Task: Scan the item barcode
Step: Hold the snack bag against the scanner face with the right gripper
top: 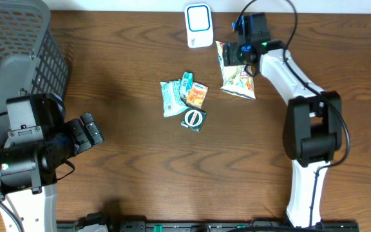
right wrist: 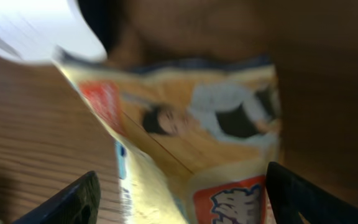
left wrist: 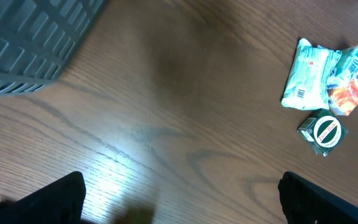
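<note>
1. The snack bag [top: 238,76] lies flat on the wooden table [top: 127,174] at the far right of centre. Its upper end is near the white and blue scanner [top: 199,26], which sits at the far edge of the table.
2. The right gripper [top: 245,53] hangs over the bag's upper end. In the right wrist view its two dark fingers [right wrist: 67,202] stand wide apart, with the yellow printed bag [right wrist: 216,143] filling the space between them. The left finger is clear of the bag. The picture is too blurred to tell whether the other finger touches its edge. Nothing is clamped.
3. The left gripper [top: 90,131] hovers over bare wood at the near left, well apart from the bag. Its fingers [left wrist: 48,199] are spread wide with nothing between them.
4. A small cluster lies mid-table between the two arms. It holds a teal packet [top: 171,98], an orange packet [top: 198,95] touching it, and a dark packet [top: 193,120] with a round white mark just below them.
5. A grey mesh basket [top: 18,45] stands at the far left corner.
</note>
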Motion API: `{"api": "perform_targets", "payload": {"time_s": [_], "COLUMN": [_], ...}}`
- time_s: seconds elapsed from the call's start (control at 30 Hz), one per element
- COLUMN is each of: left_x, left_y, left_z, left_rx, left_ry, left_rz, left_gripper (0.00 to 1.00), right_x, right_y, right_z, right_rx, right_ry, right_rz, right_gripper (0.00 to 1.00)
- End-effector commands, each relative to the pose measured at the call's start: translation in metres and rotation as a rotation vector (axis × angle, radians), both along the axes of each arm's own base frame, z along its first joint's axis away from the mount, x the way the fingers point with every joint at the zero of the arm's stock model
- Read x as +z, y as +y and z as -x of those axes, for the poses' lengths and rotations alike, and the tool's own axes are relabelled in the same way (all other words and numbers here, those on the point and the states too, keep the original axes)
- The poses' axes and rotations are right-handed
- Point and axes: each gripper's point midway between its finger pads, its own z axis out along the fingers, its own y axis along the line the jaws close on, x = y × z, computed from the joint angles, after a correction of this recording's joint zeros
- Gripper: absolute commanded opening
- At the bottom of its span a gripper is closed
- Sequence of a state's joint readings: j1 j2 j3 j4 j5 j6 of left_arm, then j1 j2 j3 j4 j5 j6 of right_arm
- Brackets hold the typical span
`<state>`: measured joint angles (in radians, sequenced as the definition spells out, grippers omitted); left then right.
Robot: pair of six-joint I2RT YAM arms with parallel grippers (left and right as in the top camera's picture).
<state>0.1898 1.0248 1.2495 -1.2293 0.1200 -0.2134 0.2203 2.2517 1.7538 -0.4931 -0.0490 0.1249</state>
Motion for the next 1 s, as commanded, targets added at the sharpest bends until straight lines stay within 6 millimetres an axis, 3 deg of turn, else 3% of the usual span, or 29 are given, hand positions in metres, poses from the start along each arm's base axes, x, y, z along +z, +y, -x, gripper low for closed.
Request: {"api": "perform_targets", "payload": {"time_s": [0.0,0.1,0.17,0.27,0.33,0.5,0.63,0.87,0.97], "left_x": [-0.001,-0.001,-0.001,-0.001,-0.001,-0.001,-0.001,-0.001,-0.001], "left_y": [0.004,0.004,0.004,0.004,0.004,0.004,0.004,0.004,0.004], "left_z": [0.001,0.001,0.001,0.001,0.001,0.001,0.001,0.001,0.001], "left_rx": [0.021,0.021,0.021,0.021,0.021,0.021,0.021,0.021,0.021], "left_ry": [0.006,0.006,0.006,0.006,0.006,0.006,0.006,0.006,0.006], "left_rz": [-0.009,-0.009,-0.009,-0.009,-0.01,-0.009,-0.009,-0.009,-0.009], "left_gripper": [0.97,0.98,0.98,0.98,0.98,0.98,0.98,0.97,0.98], "right_x": [-0.018,-0.036,-0.042,-0.043,-0.042,-0.03,0.012,0.148,0.189], "right_y": [-0.005,-0.007,-0.009,-0.01,-0.007,0.002,0.008,0.034,0.046], "right_z": [0.003,0.01,0.014,0.017,0.017,0.012,-0.008,-0.045,-0.053], "right_rx": [-0.008,-0.011,-0.013,-0.013,-0.009,-0.053,-0.08,-0.013,0.019], "right_ry": [0.037,0.082,0.105,0.119,0.119,0.102,0.002,-0.368,-0.51], "right_rz": [0.017,0.037,0.042,0.044,0.031,-0.028,-0.09,-0.221,-0.253], "right_gripper": [0.75,0.64,0.51,0.26,0.01,0.01,0.01,0.01,0.01]}}
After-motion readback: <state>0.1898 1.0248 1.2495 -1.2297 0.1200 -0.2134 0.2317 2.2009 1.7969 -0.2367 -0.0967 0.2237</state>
